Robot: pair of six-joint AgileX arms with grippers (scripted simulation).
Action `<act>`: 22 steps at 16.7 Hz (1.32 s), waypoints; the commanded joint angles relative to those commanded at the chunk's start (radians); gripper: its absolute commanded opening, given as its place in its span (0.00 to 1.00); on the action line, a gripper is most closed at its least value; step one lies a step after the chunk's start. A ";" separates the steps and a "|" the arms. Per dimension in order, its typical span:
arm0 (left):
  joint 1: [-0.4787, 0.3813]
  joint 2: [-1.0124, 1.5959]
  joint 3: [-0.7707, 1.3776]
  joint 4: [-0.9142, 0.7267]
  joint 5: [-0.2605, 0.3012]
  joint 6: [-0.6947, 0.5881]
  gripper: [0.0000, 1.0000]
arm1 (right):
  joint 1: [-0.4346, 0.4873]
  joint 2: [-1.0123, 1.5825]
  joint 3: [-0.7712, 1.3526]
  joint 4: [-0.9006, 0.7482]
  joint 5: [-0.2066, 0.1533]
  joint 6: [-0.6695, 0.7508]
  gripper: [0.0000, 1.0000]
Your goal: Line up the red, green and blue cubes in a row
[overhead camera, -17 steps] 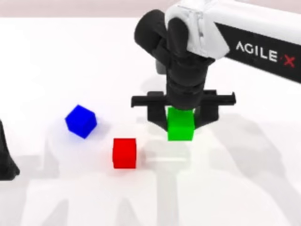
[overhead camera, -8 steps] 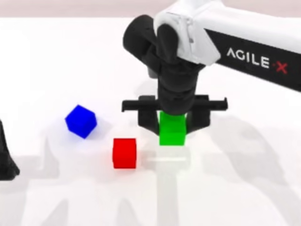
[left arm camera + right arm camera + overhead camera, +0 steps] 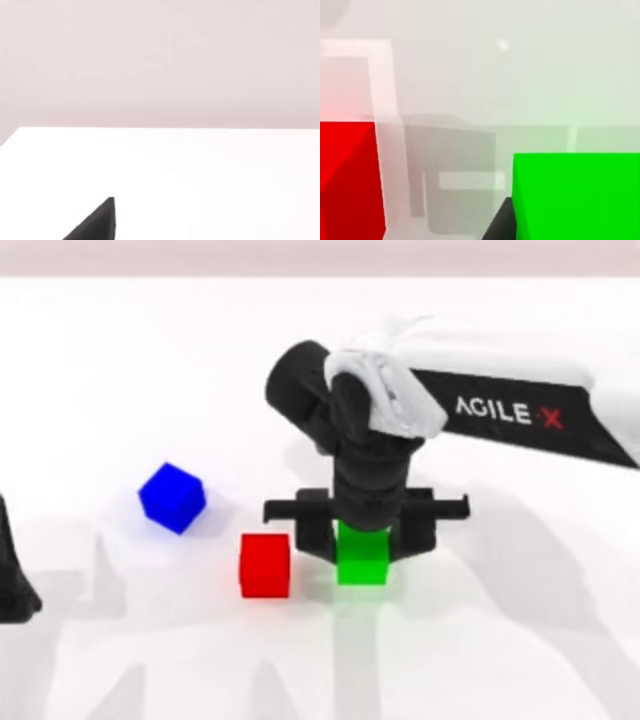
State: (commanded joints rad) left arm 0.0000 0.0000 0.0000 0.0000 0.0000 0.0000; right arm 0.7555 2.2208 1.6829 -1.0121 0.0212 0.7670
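My right gripper (image 3: 362, 558) is shut on the green cube (image 3: 361, 564), holding it low over the table just right of the red cube (image 3: 265, 565), with a gap between them. The blue cube (image 3: 172, 497) lies turned at an angle, up and left of the red one. In the right wrist view the green cube (image 3: 577, 196) fills the near corner against a dark finger (image 3: 501, 224), and the red cube (image 3: 347, 177) sits apart from it. My left arm (image 3: 14, 585) stays parked at the table's left edge, and only one dark fingertip (image 3: 97, 222) shows in its wrist view.
The white table (image 3: 500, 660) carries only the three cubes. The right arm's body and its shadows stretch over the middle and right of the table.
The right gripper has come down and toward the front with the green cube, bringing it level with the red cube. The red and blue cubes have not moved.
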 joint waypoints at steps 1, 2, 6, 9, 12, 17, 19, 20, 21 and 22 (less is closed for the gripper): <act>0.000 0.000 0.000 0.000 0.000 0.000 1.00 | 0.000 0.002 -0.006 0.008 0.000 0.000 0.00; 0.000 0.000 0.000 0.000 0.000 0.000 1.00 | 0.000 0.002 -0.006 0.008 0.000 0.000 0.00; 0.000 0.000 0.000 0.000 0.000 0.000 1.00 | 0.000 0.002 -0.006 0.008 0.000 0.000 0.15; 0.000 0.000 0.000 0.000 0.000 0.000 1.00 | 0.000 0.002 -0.006 0.008 0.000 0.000 0.38; 0.000 0.000 0.000 0.000 0.000 0.000 1.00 | 0.000 0.002 -0.006 0.008 0.000 0.000 0.60; 0.000 0.000 0.000 0.000 0.000 0.000 1.00 | 0.000 0.002 -0.006 0.008 0.000 0.000 0.98; 0.000 0.000 0.000 0.000 0.000 0.000 1.00 | 0.000 0.002 -0.006 0.008 0.000 0.000 1.00; 0.000 0.000 0.000 0.000 0.000 0.000 1.00 | 0.000 0.002 -0.006 0.008 0.000 0.000 1.00; 0.000 0.000 0.000 0.000 0.000 0.000 1.00 | 0.000 0.002 -0.006 0.008 0.000 0.000 1.00; 0.000 0.000 0.000 0.000 0.000 0.000 1.00 | 0.000 0.002 -0.006 0.008 0.000 0.000 1.00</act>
State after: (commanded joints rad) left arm 0.0000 0.0000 0.0000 0.0000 0.0000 0.0000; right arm 0.7554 2.2229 1.6767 -1.0043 0.0214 0.7675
